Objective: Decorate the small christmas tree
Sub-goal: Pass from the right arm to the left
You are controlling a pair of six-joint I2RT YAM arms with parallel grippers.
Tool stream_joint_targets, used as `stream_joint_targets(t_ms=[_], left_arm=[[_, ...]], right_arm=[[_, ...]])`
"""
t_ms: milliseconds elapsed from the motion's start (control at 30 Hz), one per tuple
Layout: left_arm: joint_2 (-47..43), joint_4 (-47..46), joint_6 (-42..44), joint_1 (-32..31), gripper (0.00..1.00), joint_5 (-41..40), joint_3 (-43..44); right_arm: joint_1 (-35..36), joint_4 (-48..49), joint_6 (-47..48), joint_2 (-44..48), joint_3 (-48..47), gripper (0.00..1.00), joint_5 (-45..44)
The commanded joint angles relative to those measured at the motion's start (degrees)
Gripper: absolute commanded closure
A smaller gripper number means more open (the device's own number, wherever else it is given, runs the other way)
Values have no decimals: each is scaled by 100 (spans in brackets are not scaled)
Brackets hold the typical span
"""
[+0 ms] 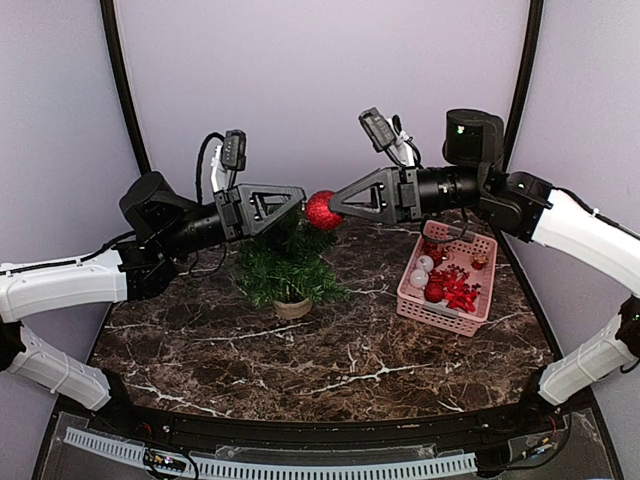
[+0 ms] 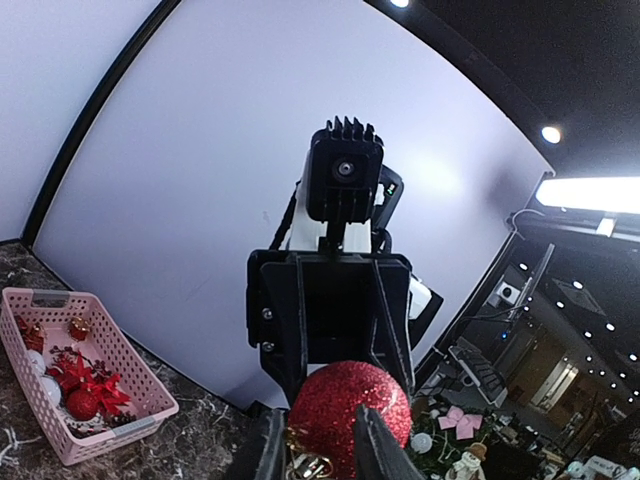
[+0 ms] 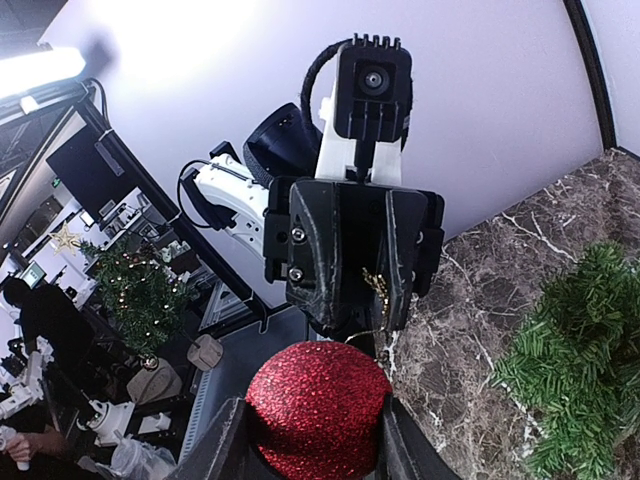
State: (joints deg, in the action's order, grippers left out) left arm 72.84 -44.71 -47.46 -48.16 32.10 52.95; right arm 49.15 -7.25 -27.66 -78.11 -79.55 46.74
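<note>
The small christmas tree (image 1: 285,265) stands on a tan base left of the table's centre; its branches also show in the right wrist view (image 3: 580,350). Above its top a red glitter ball (image 1: 322,210) hangs in the air, with my right gripper (image 1: 332,205) shut on it; the ball (image 3: 318,405) sits squeezed between its two fingers. My left gripper (image 1: 303,198) meets it from the left, nose to nose. Its fingers (image 2: 268,445) stand narrowly apart around the ball's gold cap and loop (image 2: 305,465), not visibly pinching them. The ball (image 2: 350,405) fills the gap behind.
A pink plastic basket (image 1: 440,318) with red and white ornaments sits on the dark marble table at the right, also seen in the left wrist view (image 2: 120,438). Both arms reach inward above the tree. White walls enclose the back.
</note>
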Motion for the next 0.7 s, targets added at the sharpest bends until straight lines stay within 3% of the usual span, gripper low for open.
stream_joint_targets(t_ms=[0,200,433,533,667], left_arm=[[-33,-334,-130,11,81,-24,15],[-69,-249,-94,9,99,-69,5],[-437,513,540,27,100,-379,45],[-679,1044,977,26,100,-505,67],[-883,1539,1362,27,100,-453,132]], right_arm=[[79,197,85,61,27,65,85],[86,156,120,58,51,65,35],[86,747,-9,320,632,64,-546],[86,1882,-597,472,1317,55,-736],[85,3626,-1311,530,2232,22,-896]])
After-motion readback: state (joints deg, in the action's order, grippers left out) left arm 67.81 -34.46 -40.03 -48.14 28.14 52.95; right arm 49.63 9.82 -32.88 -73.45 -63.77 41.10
